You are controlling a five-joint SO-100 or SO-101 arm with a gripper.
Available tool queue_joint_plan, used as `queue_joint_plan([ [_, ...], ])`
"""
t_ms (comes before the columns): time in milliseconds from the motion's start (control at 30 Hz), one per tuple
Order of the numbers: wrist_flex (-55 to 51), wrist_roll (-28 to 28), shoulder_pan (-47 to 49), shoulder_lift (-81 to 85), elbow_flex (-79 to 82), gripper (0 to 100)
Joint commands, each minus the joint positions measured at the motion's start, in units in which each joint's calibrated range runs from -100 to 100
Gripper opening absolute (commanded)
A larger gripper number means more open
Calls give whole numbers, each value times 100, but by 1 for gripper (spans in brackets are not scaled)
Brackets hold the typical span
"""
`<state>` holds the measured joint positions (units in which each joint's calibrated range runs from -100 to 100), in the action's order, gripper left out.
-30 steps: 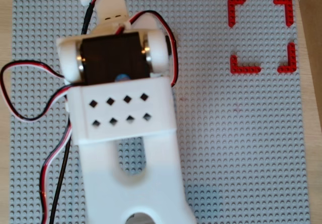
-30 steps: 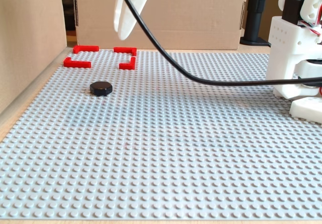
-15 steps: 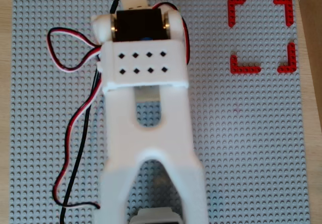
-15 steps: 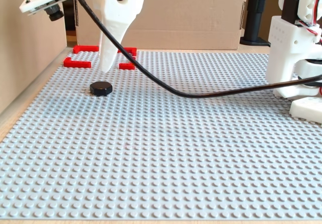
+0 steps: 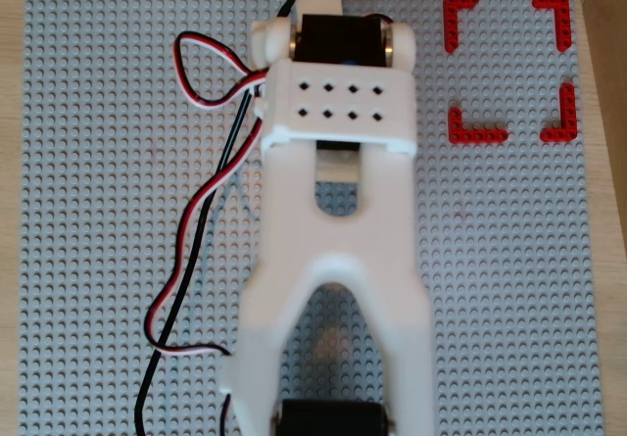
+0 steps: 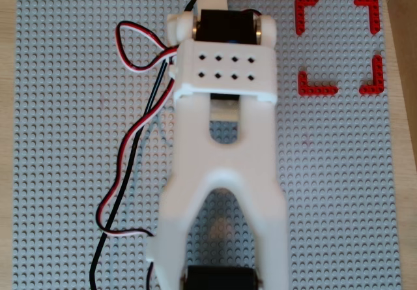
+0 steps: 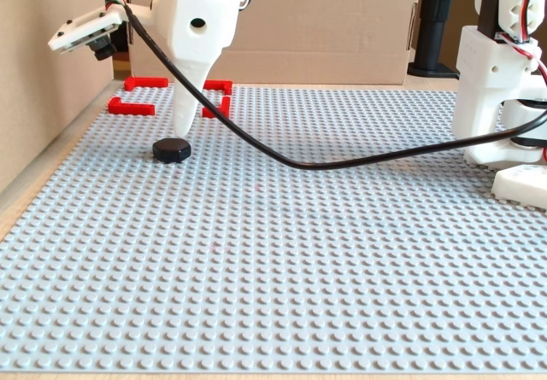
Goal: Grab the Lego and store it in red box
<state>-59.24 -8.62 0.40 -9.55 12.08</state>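
Grey studded baseplate (image 7: 342, 252) across the wooden worktop (image 7: 17, 205), cardboard walls (image 7: 325, 21) behind and at the left in the fixed view.

Red box (image 7: 171, 96) at the far left of the baseplate in the fixed view, top right in both overhead views (image 5: 509, 69) (image 6: 339, 45): four thin red corner brackets, gaps between them, flat on the studs. Nothing inside the outline, only bare grey studs, seen clearly from overhead.

Lego (image 7: 172, 150), small, glossy, black, flat on the baseplate just in front of the red box in the fixed view, outside it and apart from the brackets. Not visible from overhead, hidden under the arm.

End effector (image 7: 182, 132) pointing down, white tip right behind the Lego's far edge in the fixed view, just above or touching; cannot tell which. Only one white finger (image 7: 190, 98) visible side-on, so cannot tell whether wide or narrow. Small camera (image 7: 90, 34) sticking out at its left.

White arm (image 5: 338, 211) filling the middle of both overhead views (image 6: 225, 140), red, white and black wires (image 5: 196, 201) looping beside it. Black cable (image 7: 342, 160) sagging across the fixed view to the arm's base (image 7: 500, 81) at the right.
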Motion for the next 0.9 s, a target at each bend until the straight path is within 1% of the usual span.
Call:
queue_joint_plan([
  [0, 99, 13, 68, 40, -153, 20],
  [233, 152, 75, 75, 15, -153, 20],
  [367, 161, 96, 75, -324, -208, 20],
  [500, 424, 106, 75, -630, -162, 20],
  [867, 442, 205, 75, -646, -244, 20],
])
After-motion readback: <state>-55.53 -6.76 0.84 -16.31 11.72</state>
